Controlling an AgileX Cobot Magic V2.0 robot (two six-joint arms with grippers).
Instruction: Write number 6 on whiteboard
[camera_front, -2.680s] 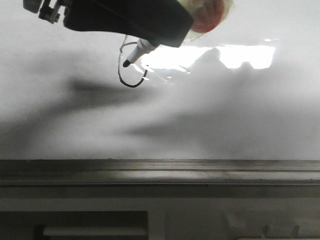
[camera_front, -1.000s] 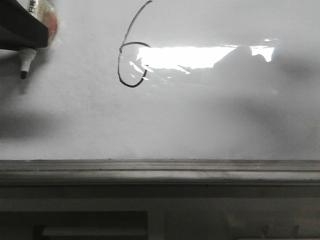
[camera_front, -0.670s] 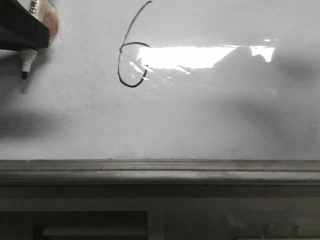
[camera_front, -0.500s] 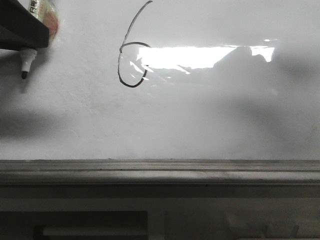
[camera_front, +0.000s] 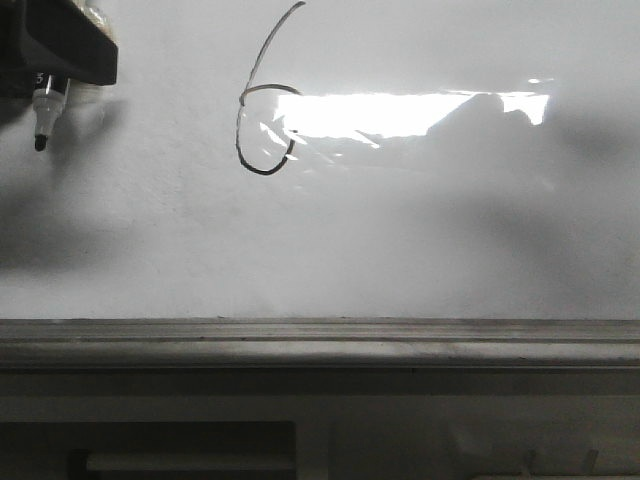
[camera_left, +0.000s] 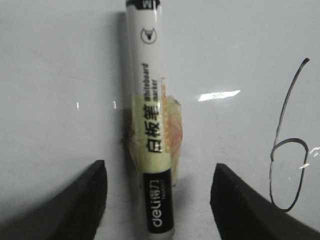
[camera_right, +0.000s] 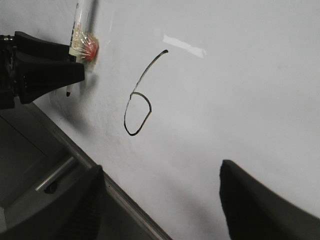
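Note:
The number 6 (camera_front: 264, 172) is a thin black line with a small loop on the glossy whiteboard (camera_front: 400, 230). It also shows in the left wrist view (camera_left: 273, 155) and the right wrist view (camera_right: 131, 134). My left gripper (camera_front: 60, 50) is at the far left of the board, well left of the 6. Its jaws (camera_left: 160, 165) stand wide apart with the taped white marker (camera_left: 150, 125) between them, touching neither finger. The marker tip (camera_front: 40, 143) points down below the gripper. My right gripper (camera_right: 161, 165) is open and empty over the board's lower part.
A grey-brown ledge (camera_front: 320, 340) runs along the board's lower edge. Below it is a dark cabinet front (camera_front: 200, 450) with a bar handle (camera_right: 55, 175). A bright light reflection (camera_front: 400, 112) lies right of the 6.
The left gripper left the finished 6 and carried the marker to the far left. In the last half second its dark body shifted right over the tape; the marker tip moved slightly left.

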